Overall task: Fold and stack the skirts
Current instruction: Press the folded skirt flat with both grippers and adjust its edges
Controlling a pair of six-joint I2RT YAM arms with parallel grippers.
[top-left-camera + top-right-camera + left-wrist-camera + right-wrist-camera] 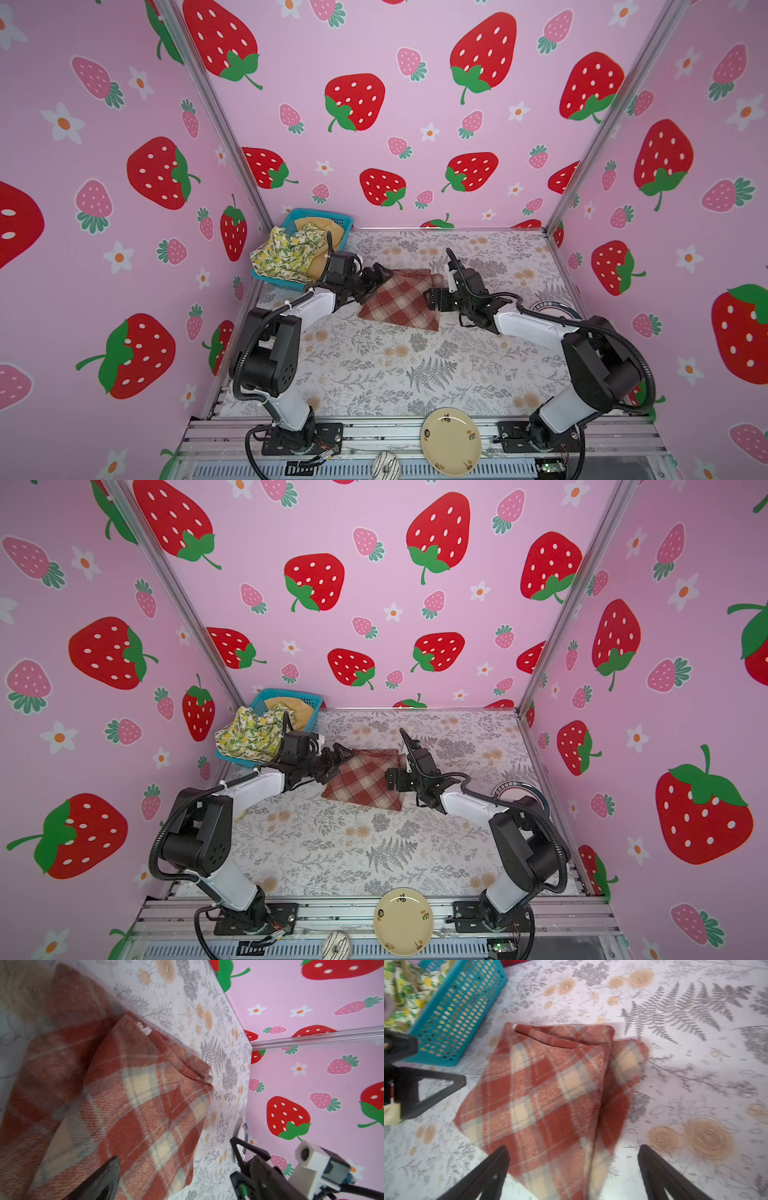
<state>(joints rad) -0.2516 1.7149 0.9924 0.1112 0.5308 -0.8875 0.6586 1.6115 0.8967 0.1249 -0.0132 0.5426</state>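
Plaid skirt (399,303) — folded, on table (374,374)

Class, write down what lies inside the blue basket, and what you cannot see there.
The lemon-print skirt lies crumpled in the blue basket, spilling over its rim, on top of the mustard-yellow skirt. The basket's floor and anything beneath the two skirts is covered.

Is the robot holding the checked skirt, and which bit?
Nothing is held. The left gripper and right gripper are open; the plaid skirt lies loose on the table.
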